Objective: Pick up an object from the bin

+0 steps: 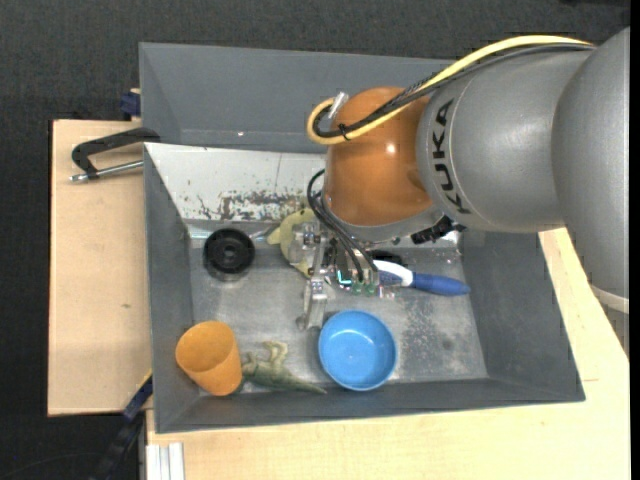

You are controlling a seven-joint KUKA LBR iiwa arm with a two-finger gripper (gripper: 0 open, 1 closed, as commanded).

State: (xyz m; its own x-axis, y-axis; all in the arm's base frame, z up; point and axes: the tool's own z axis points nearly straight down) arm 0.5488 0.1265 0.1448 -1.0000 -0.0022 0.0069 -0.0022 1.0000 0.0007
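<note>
Gripper [312, 308] low at bin [450, 340] centre, cannot tell its grip | blue bowl [356, 350] just beside | blue-handled tool [425, 283], black round cap [229, 252] near

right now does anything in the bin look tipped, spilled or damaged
Nothing spilled. The bin's far wall carries a band of dark speckled scuffs, and the orange cup in the near-left corner seems tilted.

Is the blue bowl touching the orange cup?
No, the bowl sits apart from the cup, with a green toy between them.

Grey arm [530, 118] from the right, orange wrist [375, 168] downward.
</note>
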